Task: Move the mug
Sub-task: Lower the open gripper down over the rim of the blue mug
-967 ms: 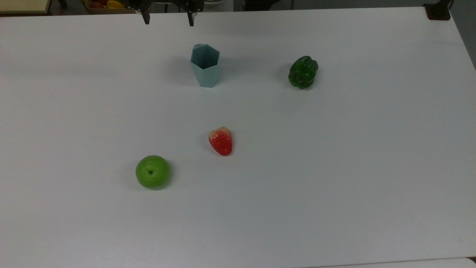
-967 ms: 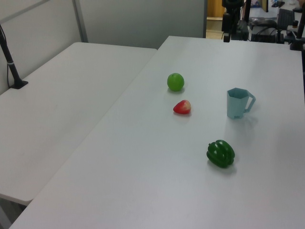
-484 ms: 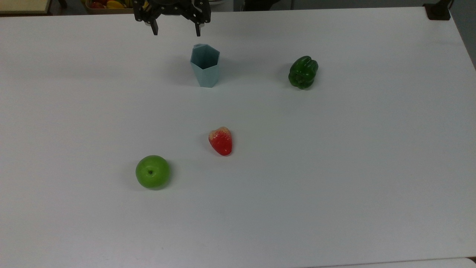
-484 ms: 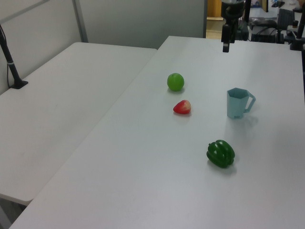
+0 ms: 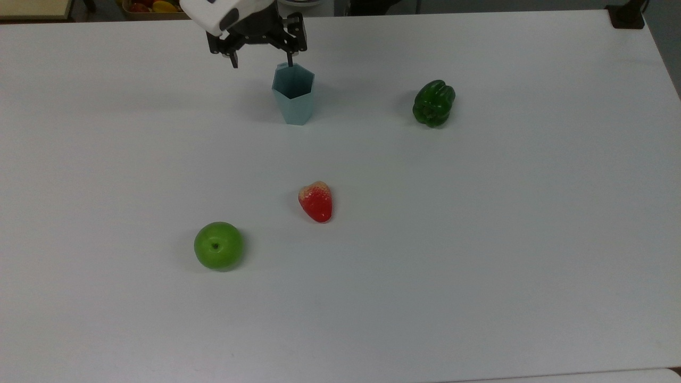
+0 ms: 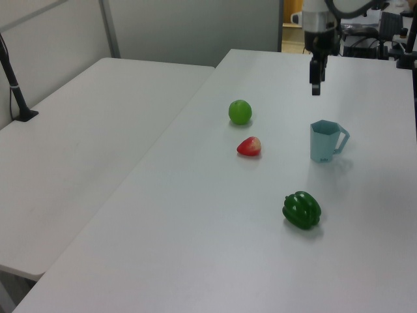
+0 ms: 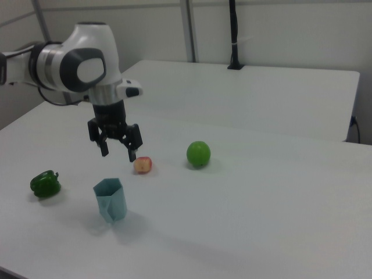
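The mug (image 5: 293, 99) is a pale blue-grey faceted cup, upright on the white table (image 5: 479, 239) near the top view's top centre. In the left view the mug (image 6: 324, 141) has a handle on its right side. My gripper (image 5: 262, 64) hangs open above the table, just beyond the mug and to its left in the top view. One fingertip overlaps the mug's far rim there. In the right view the gripper (image 7: 118, 155) hovers above the mug (image 7: 111, 200), clear of it, with nothing between its fingers. It also appears in the left view as the gripper (image 6: 316, 87).
A green pepper (image 5: 434, 103) lies to the top view's right of the mug. A strawberry (image 5: 316, 201) and a green apple (image 5: 218, 245) sit nearer the front. A crate of fruit (image 5: 149, 6) stands past the far edge. A second table (image 6: 78, 150) adjoins.
The gripper has moved down and toward the mug from the top view's top edge, still open. The mug and the fruit have not moved.
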Controlling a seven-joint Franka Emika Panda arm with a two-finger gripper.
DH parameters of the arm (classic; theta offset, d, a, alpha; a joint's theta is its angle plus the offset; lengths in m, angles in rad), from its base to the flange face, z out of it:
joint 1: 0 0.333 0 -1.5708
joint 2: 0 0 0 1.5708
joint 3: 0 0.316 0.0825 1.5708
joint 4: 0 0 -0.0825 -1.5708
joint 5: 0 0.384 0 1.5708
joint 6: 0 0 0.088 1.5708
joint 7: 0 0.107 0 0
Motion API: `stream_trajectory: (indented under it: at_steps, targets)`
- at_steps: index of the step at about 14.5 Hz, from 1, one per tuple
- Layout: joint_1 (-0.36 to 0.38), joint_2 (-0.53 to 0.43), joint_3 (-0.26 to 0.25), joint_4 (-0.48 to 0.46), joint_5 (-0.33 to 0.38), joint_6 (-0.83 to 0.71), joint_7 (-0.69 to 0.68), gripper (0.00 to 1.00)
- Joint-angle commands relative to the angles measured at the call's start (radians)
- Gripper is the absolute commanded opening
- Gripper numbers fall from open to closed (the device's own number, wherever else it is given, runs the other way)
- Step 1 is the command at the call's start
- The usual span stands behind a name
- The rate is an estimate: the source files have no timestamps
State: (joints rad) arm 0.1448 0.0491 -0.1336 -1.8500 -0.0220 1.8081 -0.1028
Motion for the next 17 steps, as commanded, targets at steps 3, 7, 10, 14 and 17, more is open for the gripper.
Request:
stream_trajectory:
  at_steps: [3, 7, 10, 14, 17]
  targets:
    - [0.032, -0.074, -0.021, -0.216, -0.047, 0.108, -0.126, 0.95]
    - [0.033, -0.069, -0.021, -0.258, -0.069, 0.146, -0.127, 0.73]
    - [0.038, -0.061, -0.021, -0.278, -0.067, 0.194, -0.113, 0.69]
    - [0.039, -0.054, -0.021, -0.285, -0.055, 0.226, -0.095, 0.57]
    - [0.044, -0.048, -0.020, -0.284, -0.052, 0.250, -0.031, 0.28]
